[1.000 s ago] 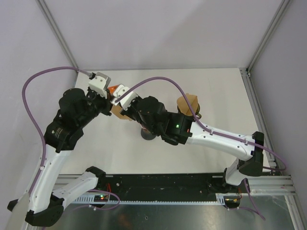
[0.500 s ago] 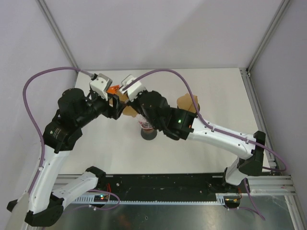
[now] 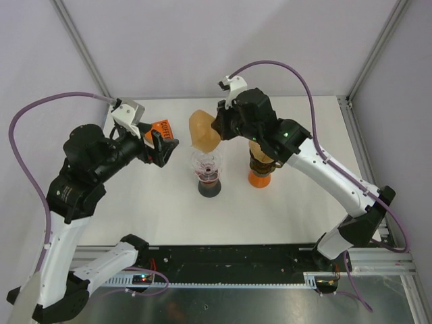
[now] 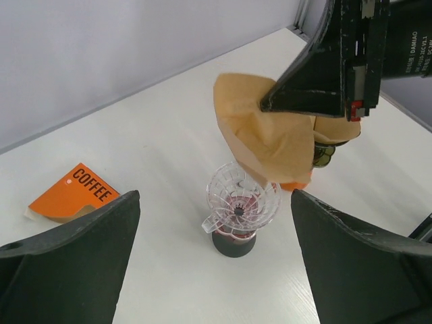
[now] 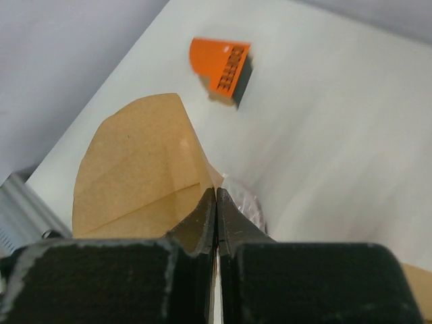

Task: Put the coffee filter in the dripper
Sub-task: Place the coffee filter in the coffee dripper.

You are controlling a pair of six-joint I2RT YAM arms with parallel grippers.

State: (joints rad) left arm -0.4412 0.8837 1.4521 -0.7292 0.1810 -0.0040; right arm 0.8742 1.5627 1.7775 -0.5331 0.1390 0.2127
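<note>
Your coffee filter (image 3: 204, 129) hangs over the clear dripper (image 3: 208, 164), its tip near the rim, pinched by the right tool (image 3: 219, 125) alone. A second ago both tools crowded it; the left tool (image 3: 164, 150) has since let go, spread wide and drawn back. The orange packet (image 4: 71, 192) on the desk (image 3: 148, 216) reads "COFFEE".

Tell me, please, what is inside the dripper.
Only ribs and a reddish centre show in the dripper. The filter in the right gripper hangs above, hiding its far rim.
</note>
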